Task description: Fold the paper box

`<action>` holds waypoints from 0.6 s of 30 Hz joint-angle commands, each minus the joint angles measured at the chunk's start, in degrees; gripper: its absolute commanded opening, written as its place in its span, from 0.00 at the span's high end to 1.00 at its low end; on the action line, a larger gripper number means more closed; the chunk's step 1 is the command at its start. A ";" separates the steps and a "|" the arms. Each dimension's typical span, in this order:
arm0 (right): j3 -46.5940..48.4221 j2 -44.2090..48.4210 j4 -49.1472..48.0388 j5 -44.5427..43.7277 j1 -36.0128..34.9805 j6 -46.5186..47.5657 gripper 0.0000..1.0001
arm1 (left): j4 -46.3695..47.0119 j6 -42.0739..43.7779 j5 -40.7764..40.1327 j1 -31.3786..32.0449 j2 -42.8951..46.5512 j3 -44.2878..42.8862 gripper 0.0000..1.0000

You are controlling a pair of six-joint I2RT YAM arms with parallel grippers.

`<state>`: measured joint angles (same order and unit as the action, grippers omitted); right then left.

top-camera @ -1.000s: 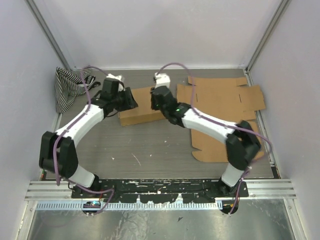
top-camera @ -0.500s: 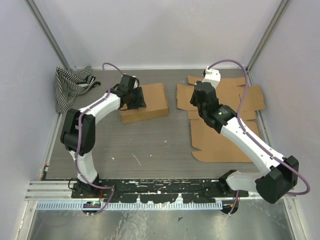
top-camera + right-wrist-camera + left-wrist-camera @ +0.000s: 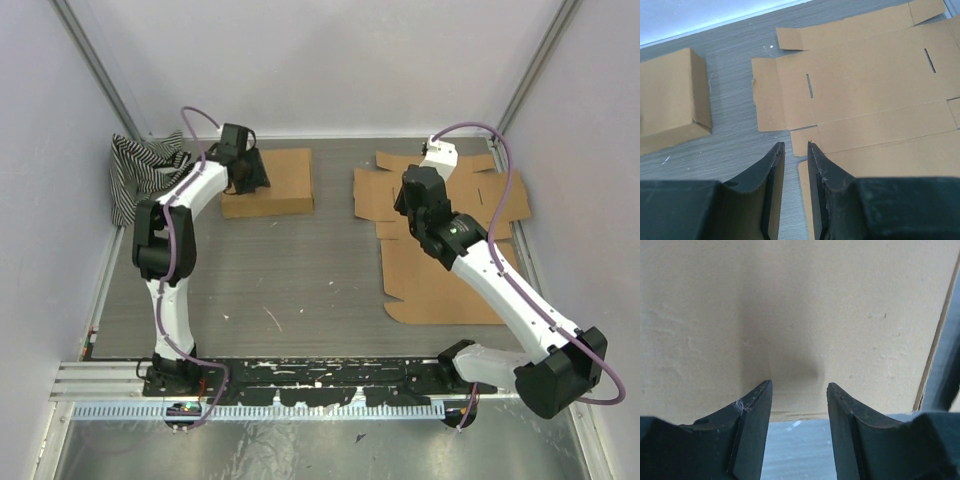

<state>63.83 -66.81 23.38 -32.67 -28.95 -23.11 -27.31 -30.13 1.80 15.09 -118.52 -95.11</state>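
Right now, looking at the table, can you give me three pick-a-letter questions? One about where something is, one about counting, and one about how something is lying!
1. Where is the black-and-white striped cloth?
A) in the far left corner of the grey table
B) in the middle of the table
C) at the near right edge

2. How many folded brown cardboard boxes are there?
A) one
B) three
C) five

3. How is the brown slotted cardboard on the right lying?
A) rolled into a tube
B) flat and unfolded
C) standing on its edge

Answers:
1 A, the cloth is bunched up in the far left corner.
2 A, only one closed box sits on the table.
3 B, its flaps and slots are spread out flat.
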 commanded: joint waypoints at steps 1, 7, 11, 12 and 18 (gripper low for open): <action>1.61 0.10 -0.36 -0.05 0.69 -0.40 0.69 | -7.30 0.99 -2.94 -3.72 -6.33 -6.70 0.44; 2.24 -1.05 -0.35 0.94 1.95 -0.07 0.69 | -6.85 -2.17 -0.27 -10.17 -9.48 -7.74 0.46; 3.36 -3.02 -0.59 2.09 3.60 -0.20 0.69 | -4.79 -3.52 -0.18 -13.36 -8.83 -7.13 0.46; 3.73 -3.79 -0.53 2.75 4.18 -0.27 0.69 | -4.74 -3.53 -0.40 -13.93 -8.68 -7.64 0.46; 8.37 -10.14 0.43 7.81 9.23 0.32 0.69 | -7.36 -3.87 0.05 -16.89 -9.91 -12.88 0.46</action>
<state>66.96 -74.06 24.64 -28.27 -22.63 -23.07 -30.39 -33.80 3.07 -0.19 -125.10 -105.23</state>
